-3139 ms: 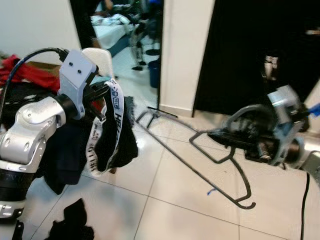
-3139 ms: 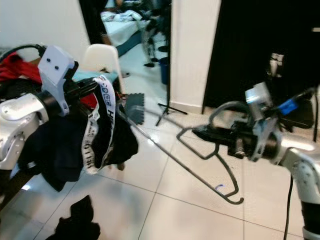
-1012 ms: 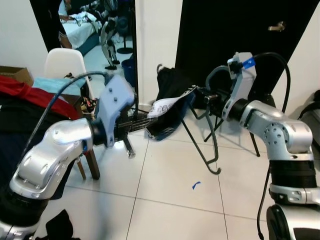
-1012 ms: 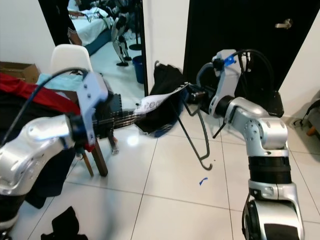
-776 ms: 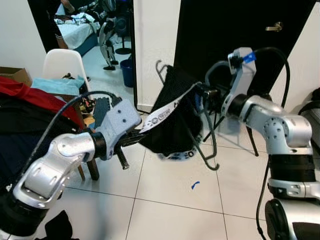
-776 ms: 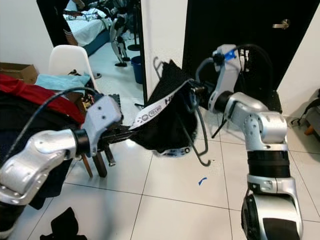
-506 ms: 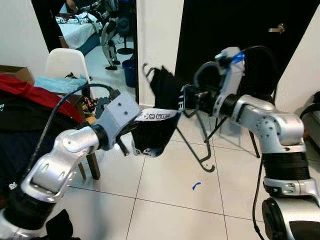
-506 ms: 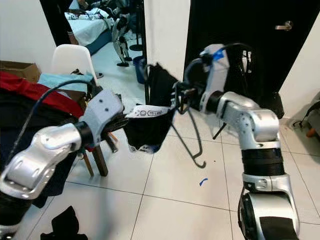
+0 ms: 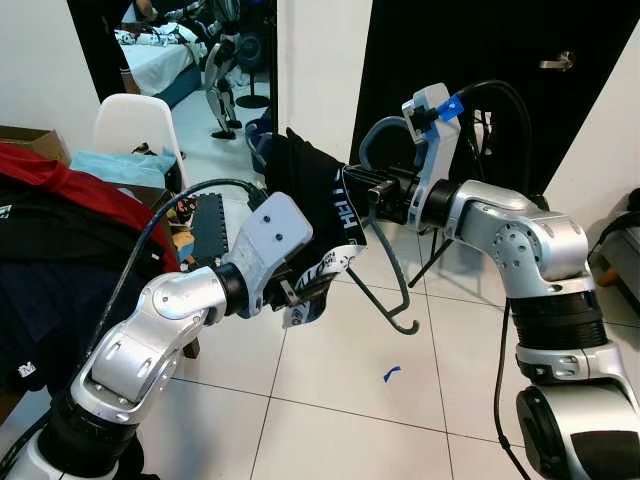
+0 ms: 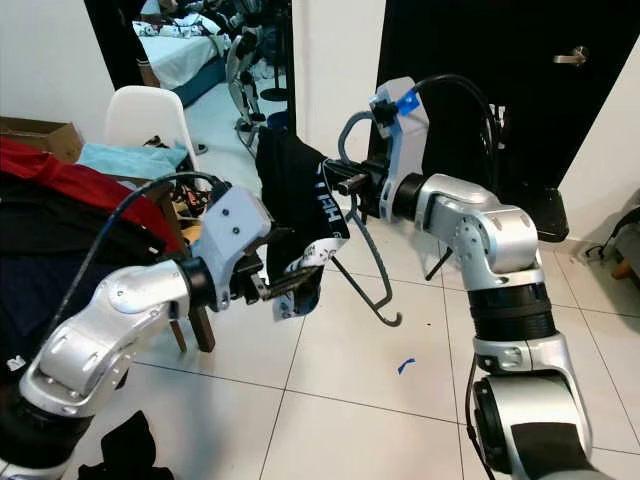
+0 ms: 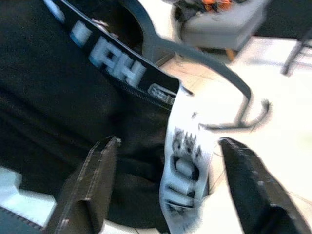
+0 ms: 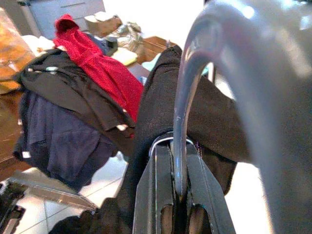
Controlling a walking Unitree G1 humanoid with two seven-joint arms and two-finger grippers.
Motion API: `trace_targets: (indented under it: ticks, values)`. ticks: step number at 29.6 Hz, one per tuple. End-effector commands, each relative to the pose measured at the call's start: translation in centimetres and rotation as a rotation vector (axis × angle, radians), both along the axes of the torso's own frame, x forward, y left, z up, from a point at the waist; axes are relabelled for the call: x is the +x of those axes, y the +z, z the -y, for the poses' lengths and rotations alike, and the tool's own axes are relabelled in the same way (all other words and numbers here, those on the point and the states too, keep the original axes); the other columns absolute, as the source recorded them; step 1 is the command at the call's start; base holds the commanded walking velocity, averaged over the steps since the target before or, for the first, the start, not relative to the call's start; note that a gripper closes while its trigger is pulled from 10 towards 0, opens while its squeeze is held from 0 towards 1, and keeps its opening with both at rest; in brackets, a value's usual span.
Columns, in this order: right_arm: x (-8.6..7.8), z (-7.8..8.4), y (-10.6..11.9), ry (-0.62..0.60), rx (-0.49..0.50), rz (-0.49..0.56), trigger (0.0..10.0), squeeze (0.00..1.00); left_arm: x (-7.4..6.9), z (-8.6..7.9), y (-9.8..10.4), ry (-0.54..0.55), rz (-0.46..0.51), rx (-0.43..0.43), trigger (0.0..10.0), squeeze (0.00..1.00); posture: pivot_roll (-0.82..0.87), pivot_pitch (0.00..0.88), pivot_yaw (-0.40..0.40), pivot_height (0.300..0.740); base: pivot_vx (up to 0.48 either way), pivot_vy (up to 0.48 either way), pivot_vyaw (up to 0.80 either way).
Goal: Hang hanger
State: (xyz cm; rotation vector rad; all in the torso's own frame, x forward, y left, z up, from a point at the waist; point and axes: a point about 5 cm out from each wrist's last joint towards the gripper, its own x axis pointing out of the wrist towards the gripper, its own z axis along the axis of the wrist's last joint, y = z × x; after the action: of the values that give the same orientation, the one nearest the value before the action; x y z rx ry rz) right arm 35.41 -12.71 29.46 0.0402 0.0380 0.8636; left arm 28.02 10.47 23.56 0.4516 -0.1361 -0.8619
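Black shorts (image 9: 318,195) now drape over the hanger (image 9: 385,285), pinched in the right tool (image 9: 372,190); left tool (image 9: 300,292), fingers wide, has let go, so hanging comes next.

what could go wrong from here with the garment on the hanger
The black garment sits bunched on one arm of the grey hanger, whose other arm is bare, so it may slide off.

The left gripper has open fingers beside the white printed waistband, not clamped on it, so the cloth could sag loose.

The right gripper pinches only the hanger's thin neck, so the hanger might twist under the uneven load.
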Motion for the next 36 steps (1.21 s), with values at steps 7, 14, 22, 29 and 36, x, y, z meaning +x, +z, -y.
trace_targets:
  ticks: [7, 14, 22, 29, 36]
  values:
    - [0.9, 0.3, 2.5, 0.064, 0.037, 0.122, 10.0, 0.0, -1.4, -1.1, 0.2, -0.037, -0.011, 0.126, 10.0, 1.0, -0.03, 0.0, -0.077, 0.74, 0.0, 0.0, 0.0]
    - [1.5, 0.9, 3.2, 0.084, 0.058, 0.164, 10.0, 0.0, -2.0, -3.3, 2.5, 0.01, 0.051, 0.134, 10.0, 1.0, -0.02, 0.0, -0.084, 0.74, 0.0, 0.0, 0.0]
    - [0.6, 1.5, 3.1, 0.238, 0.015, 0.238, 10.0, 0.0, -2.0, -7.4, 9.6, 0.159, 0.282, -0.243, 10.0, 0.0, -0.01, 0.0, -0.084, 0.74, 0.0, 0.0, 0.0]
    - [-1.6, 1.0, 3.1, 0.459, -0.039, 0.292, 10.0, 0.0, -2.4, -9.3, 11.6, 0.098, 0.28, -0.601, 10.0, 0.0, -0.02, 0.0, -0.084, 0.74, 0.0, 0.0, 0.0]
    - [-2.9, 0.2, 3.9, 0.576, -0.051, 0.337, 10.0, 0.0, -1.9, -8.2, 8.8, 0.062, 0.178, -0.547, 10.0, 0.0, -0.03, 0.0, -0.084, 0.74, 0.0, 0.0, 0.0]
